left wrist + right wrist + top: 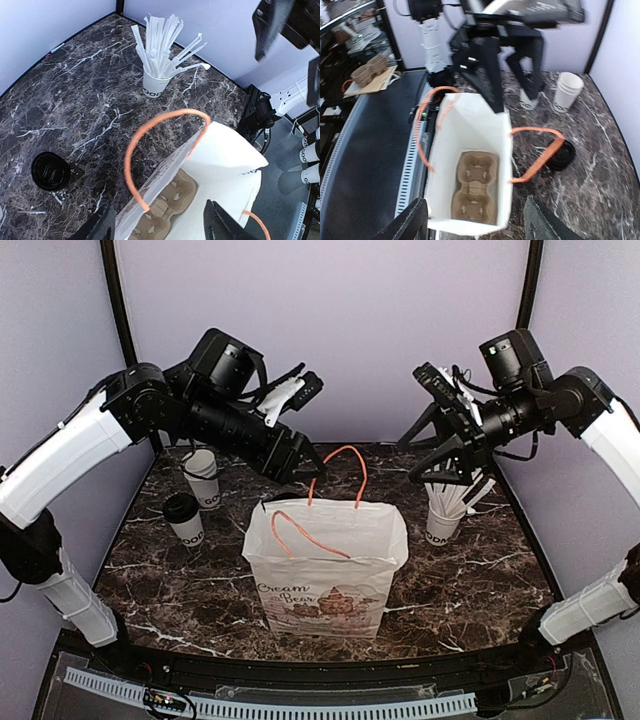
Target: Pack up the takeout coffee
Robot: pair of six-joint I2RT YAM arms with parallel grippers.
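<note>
1. On the surface, at 9 o'clock from the paper bag [325, 560], stands the takeout coffee [183, 518]. It is upright, its black lid is on, and it does not touch the bag.
2. The bag stands open in the middle. A brown cup tray [472, 187] lies flat at its bottom, and its holes look empty.
3. The left end effector [303, 462] hangs over the bag's 11 o'clock corner, near an orange handle [127, 160]. Its fingers are spread wide and it holds nothing.
4. The right end effector [455, 478] hangs at 2 o'clock from the bag, high above the table and well clear of the cup of straws [443, 515]. It is wide and empty too.
5. I think the step now is to fetch the coffee, since it is not in the bag yet.
6. The left arm is nearer, so it should go to 9 o'clock. It should close on the paper wall under the lid and keep the cup upright. Then it should lift the cup over the rim into a tray hole.
7. It must miss the stacked white cups [203, 478] at 10 o'clock.
</note>
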